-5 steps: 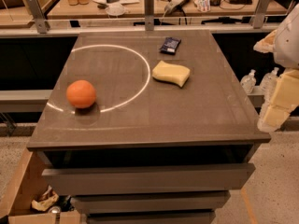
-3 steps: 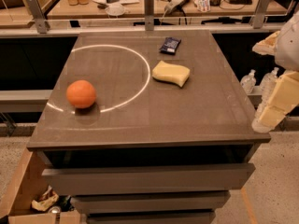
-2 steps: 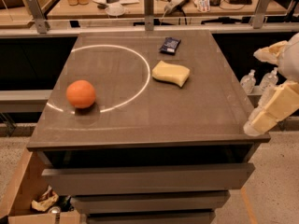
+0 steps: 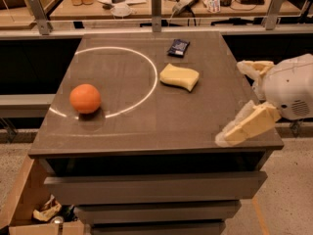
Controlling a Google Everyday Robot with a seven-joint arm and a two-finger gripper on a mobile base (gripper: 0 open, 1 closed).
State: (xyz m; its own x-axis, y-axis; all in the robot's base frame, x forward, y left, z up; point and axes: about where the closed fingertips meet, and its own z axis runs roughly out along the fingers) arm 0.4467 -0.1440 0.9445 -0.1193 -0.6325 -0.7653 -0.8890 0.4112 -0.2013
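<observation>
At bench's front-right corner my pincer gapes wide, empty; sponge lies toward back-left, long axis parallel to front edge.

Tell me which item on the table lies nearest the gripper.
The yellow sponge: the gripper hangs open at the table's right edge; the dark packet lies farther back, the orange far left.

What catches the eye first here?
The orange on the left of the table, just inside the white ring on its top. Next comes the yellow sponge just right of the ring, with a dark packet behind it near the far edge. The gripper hangs at the table's right edge, fingers spread open and holding nothing, nearest the sponge.
</observation>
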